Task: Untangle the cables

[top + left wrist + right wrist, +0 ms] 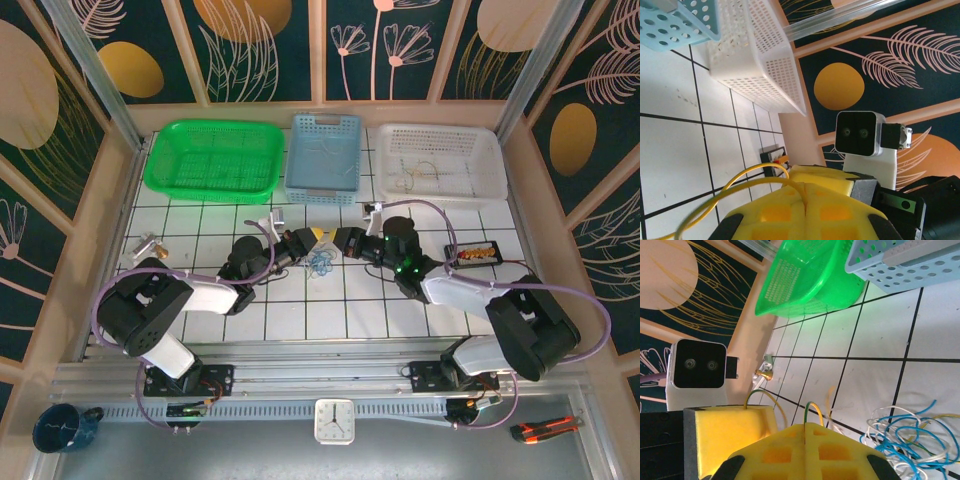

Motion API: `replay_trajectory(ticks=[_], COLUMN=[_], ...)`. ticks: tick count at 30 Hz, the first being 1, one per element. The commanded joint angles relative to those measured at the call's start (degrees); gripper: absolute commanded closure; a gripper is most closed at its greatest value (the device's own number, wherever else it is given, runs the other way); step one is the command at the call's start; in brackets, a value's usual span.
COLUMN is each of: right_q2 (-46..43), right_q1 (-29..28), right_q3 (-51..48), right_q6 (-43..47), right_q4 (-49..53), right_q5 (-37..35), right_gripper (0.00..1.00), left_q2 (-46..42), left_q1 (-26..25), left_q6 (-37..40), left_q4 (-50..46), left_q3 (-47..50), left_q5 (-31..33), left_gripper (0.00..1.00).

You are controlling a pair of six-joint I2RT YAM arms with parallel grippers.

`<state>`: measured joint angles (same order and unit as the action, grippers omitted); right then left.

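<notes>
Cables (pixel 320 263): a loose blue-and-white tangle with no clear long axis, lying mid-table (pixel 300 320) just on the near side of the two meeting grippers. Left gripper (pixel 802 200): yellow pads closed on a yellow strand (pixel 727 187), which loops out leftward in its wrist view. Right gripper (pixel 805 440): pads pressed together on a greenish-yellow strand (pixel 810 403) that arches up from their seam.

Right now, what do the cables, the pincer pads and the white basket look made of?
The cables: probably thin wire in smooth plastic sheath, going by glossy coloured loops. The right pincer pads: yellow, matte, perhaps foam or soft rubber, moulded in squares. The white basket: stiff, slightly shiny plastic with moulded holes.
</notes>
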<state>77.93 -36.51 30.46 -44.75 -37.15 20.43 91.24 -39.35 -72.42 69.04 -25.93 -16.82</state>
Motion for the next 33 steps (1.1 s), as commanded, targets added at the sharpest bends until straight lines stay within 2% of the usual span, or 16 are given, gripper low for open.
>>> replay_trajectory(ticks=[1, 7, 9, 11, 16, 20, 26, 33], right_q2=[-1.4, -1.9, -2.1, -2.2, -1.8, -0.1, 3.0, 7.9], right_q1=[-0.4, -0.3, -0.3, -0.5, -3.4, -8.4, -15.7, -16.7], right_q3=[-0.9, -0.9, -1.5, -2.8, -6.1, -6.0, -3.3, 2.0], right_q6=[0.2, 2.3, 2.7, 2.6, 4.4, 8.4, 14.0, 14.3], right_q4=[-1.0, 1.7, 2.4, 1.9, -1.2, -3.3, -3.8, -4.0], right_q5=[-2.7, -5.0, -6.2, -6.8, -8.1, -11.6, -21.1, -32.4], right_gripper=[1.0, 1.0, 0.72, 0.57, 0.51, 0.46, 0.39, 0.39], left_q2=[-2.0, -5.5, -7.2, -8.4, -9.9, -10.7, -10.7, -11.0], left_q1=[-0.2, -0.2, -0.2, -0.1, -0.2, -0.2, -0.2, -0.1], left_q6=[1.8, 3.9, 5.2, 6.0, 6.2, 6.0, 5.4, 5.0], left_q4=[0.0, -5.3, -7.7, -10.0, -13.2, -15.4, -16.7, -17.6], left_q3=[-1.0, -2.2, -2.9, -3.7, -5.9, -6.9, -7.7, -8.3], left_q5=[0.6, -0.2, -0.1, 0.2, -0.2, -0.1, 0.2, 1.2], left_gripper=[1.0, 1.0, 1.0, 1.0, 1.0, 1.0, 1.0, 1.0])
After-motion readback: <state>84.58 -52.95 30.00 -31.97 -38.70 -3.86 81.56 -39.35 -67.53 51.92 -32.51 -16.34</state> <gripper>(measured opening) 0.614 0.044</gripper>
